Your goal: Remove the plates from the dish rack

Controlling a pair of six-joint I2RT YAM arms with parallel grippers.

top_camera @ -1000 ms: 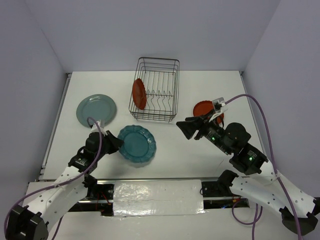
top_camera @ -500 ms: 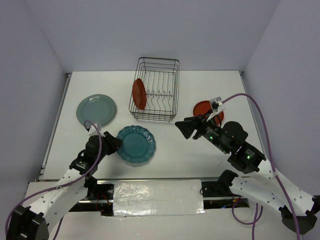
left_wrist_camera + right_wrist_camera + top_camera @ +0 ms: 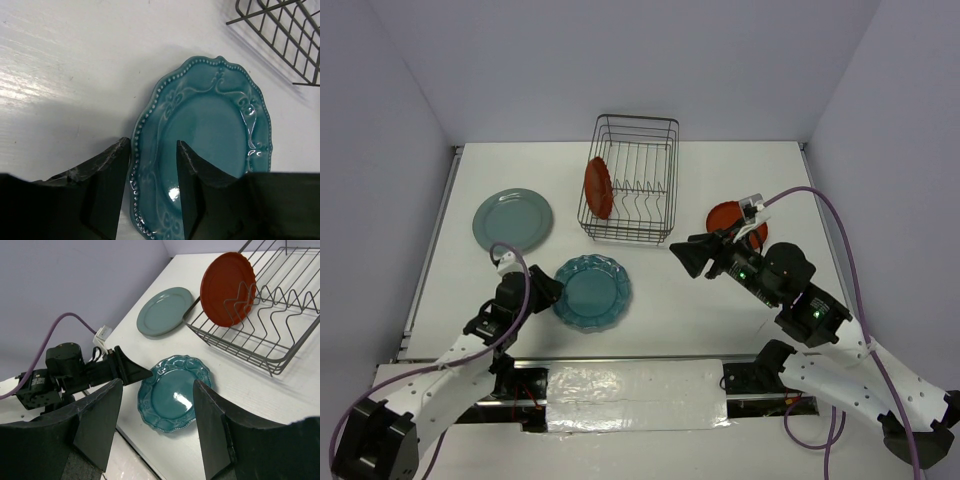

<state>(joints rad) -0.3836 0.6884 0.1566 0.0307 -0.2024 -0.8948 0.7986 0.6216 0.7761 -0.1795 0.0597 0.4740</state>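
The second orange-red plate [image 3: 725, 214] lies flat on the worktop [image 3: 660, 305] right of the dish rack [image 3: 633, 180]. In the overhead view it is partly covered by the right arm's white cable plug [image 3: 756, 207], and neither wrist camera catches it. The left wrist view cuts the rack down to one corner and loses the near edge of the teal-blue plate [image 3: 210, 145] behind the left pincer [image 3: 153, 145]. That pincer is released. Its jaws stand apart with the plate's rim between them, one jaw outside the plate and one over its well. Whether either jaw touches the rim cannot be made out.

The rack is a dark wire basket with upright prongs along its bottom. One orange-red plate [image 3: 598, 187] stands on edge at its left end. The teal-blue plate lies flat in front of the rack, a little to the left. It is glossy and scalloped, with a beaded rim and raised scrollwork. The grey-teal plate [image 3: 512, 220], plain-rimmed, lies flat to the left of the rack.

The right pincer [image 3: 685, 255] hangs front-right of the rack, jaws wide with nothing between them.

Only the left wrist view shows the beads and scrollwork. Only the right wrist view shows the standing plate's face and the left pincer side-on at the teal-blue plate's edge. Only the overhead view holds all four plates.
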